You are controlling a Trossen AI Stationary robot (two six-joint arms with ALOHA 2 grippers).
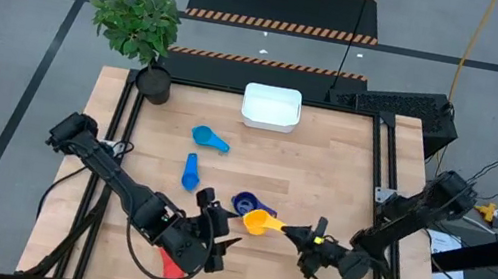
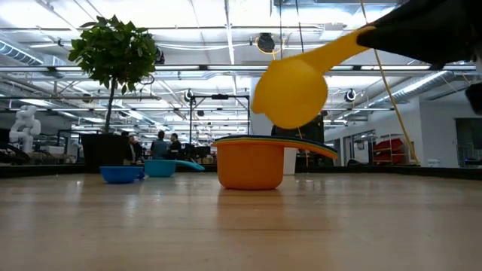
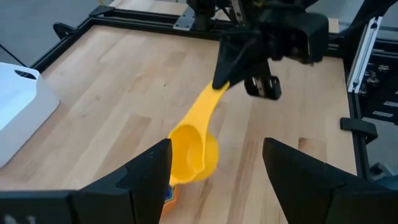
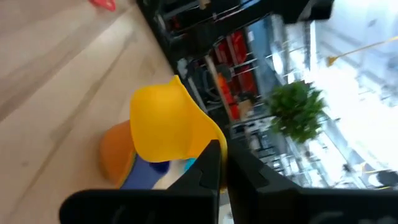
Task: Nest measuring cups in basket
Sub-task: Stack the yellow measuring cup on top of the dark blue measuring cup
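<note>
A yellow measuring cup hangs over a stack of nested cups, orange outside and dark blue inside. My right gripper is shut on it, reaching in from the right. At the stack's near left my left gripper stands open, its fingers apart from the cups and touching nothing. A light blue cup and a blue cup lie on the table farther back. A red cup lies under the left arm. The white basket sits at the far edge. My right gripper pinches the free end of the yellow cup's handle between its two fingers. The fingers come about level from the table's right side and lie along the handle. The cup is lifted clear and tilted, its bowl lower than the handle, just above the orange stack.
A dark pot with a green plant stands at the far left corner. A black frame rail runs along the table's sides. Bare wood lies between the stack and the basket.
</note>
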